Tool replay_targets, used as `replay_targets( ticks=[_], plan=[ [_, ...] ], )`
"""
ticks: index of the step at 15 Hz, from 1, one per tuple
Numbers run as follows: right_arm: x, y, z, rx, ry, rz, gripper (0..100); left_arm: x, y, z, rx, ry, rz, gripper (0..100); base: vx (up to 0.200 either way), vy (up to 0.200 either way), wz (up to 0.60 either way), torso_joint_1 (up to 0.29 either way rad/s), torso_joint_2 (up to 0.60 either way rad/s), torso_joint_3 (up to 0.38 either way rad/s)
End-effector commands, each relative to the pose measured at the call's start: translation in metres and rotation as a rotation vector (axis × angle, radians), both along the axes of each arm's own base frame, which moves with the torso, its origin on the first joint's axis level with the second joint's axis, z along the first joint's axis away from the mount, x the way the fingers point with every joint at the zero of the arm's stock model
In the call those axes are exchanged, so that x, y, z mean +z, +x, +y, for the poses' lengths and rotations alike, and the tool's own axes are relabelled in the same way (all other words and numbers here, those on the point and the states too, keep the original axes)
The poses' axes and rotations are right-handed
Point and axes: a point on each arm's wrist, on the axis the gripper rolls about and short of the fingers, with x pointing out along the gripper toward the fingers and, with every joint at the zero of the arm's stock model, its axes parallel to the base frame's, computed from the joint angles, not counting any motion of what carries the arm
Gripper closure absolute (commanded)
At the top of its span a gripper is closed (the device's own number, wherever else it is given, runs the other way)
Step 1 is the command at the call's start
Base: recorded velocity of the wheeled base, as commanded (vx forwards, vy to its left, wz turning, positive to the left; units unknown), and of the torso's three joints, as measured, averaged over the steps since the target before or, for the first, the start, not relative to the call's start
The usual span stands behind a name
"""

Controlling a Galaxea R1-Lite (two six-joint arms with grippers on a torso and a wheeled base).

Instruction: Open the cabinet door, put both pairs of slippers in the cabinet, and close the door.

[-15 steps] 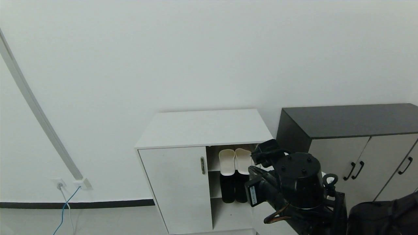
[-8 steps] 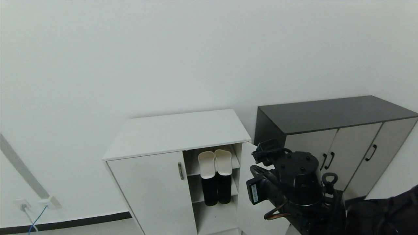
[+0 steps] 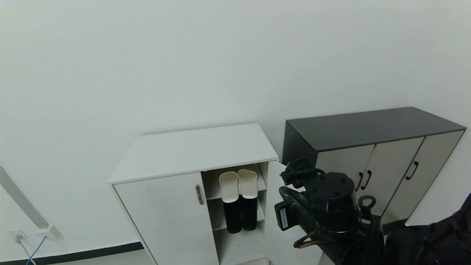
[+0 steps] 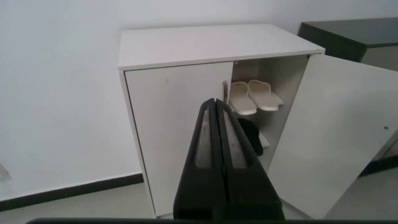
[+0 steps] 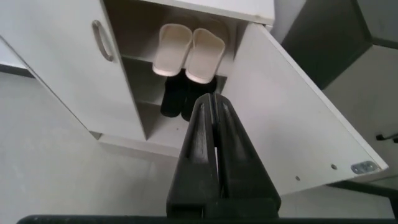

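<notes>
Standing against a plain white wall, the white cabinet (image 3: 191,151) has its right door (image 4: 323,124) swung open toward the robot. Its left door (image 3: 165,217), with a small metal handle (image 3: 199,194) near its inner edge, is closed. Inside the open half, the cream slippers (image 3: 238,184) lie side by side on the upper shelf, their ends sticking out past the shelf's front edge. The black slippers (image 3: 241,217) sit directly beneath them on the next shelf down, also side by side and also poking out past its edge. The left gripper (image 4: 216,106) hangs in front of the cabinet, apart from it, lined up roughly with the inner edge of the closed door; its two fingers are pressed flat together with nothing between them. The right gripper (image 5: 213,101) is in front of the open half, near the open door without touching it, its fingers likewise closed on nothing. Just to the right of the white cabinet stands a dark cabinet (image 3: 371,129) with grey doors, and a wall socket (image 3: 16,235) with a blue cable sits low on the wall to the left
</notes>
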Motion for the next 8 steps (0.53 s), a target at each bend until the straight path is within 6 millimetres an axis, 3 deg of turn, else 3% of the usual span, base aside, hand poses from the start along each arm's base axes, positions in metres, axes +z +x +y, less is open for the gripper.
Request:
replay_targets(
  ticks=[1, 8],
  plan=[
    [-0.005, 0.013, -0.004, -0.026, -0.009, -0.007, 100, 0.000, 0.000, 0.000, 0.000, 0.000, 0.000, 100, 0.000, 0.000, 0.00, 0.000, 0.00, 0.000],
    [0.000, 0.077, -0.024, -0.148, 0.030, -0.056, 100, 0.000, 0.000, 0.000, 0.002, 0.001, 0.000, 100, 0.000, 0.000, 0.00, 0.000, 0.00, 0.000]
  ],
)
